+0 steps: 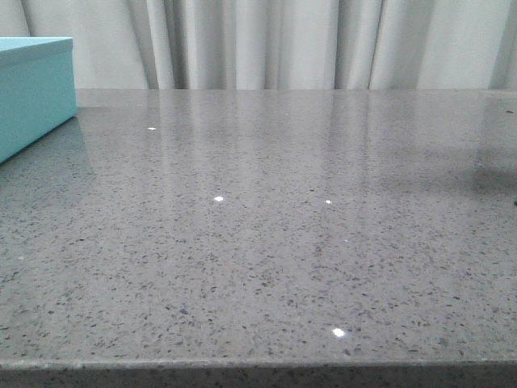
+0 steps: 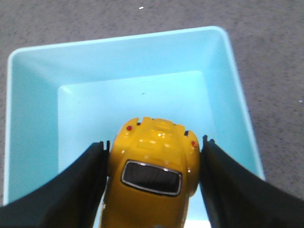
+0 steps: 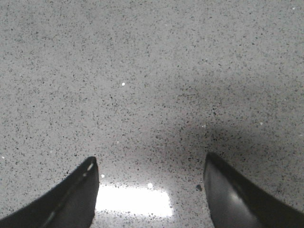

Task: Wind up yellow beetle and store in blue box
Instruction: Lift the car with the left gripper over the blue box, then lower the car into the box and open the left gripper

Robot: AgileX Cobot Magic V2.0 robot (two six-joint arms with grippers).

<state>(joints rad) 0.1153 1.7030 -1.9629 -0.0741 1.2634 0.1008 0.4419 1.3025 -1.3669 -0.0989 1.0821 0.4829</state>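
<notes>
In the left wrist view the yellow beetle (image 2: 142, 202) sits between my left gripper's two dark fingers, rear end with red tail lights pointing away. My left gripper (image 2: 154, 141) is shut on its sides and holds it over the open blue box (image 2: 123, 57), whose bare turquoise floor shows beneath the car. The car does not touch the floor. In the front view only a corner of the blue box (image 1: 32, 89) shows at the far left; neither arm shows there. My right gripper (image 3: 150, 156) is open and empty above the bare table.
The grey speckled stone table (image 1: 266, 242) stretches from the front edge to white curtains (image 1: 283, 40) at the back. The box stands at the table's left side. A dark shadow lies at the right edge of the front view.
</notes>
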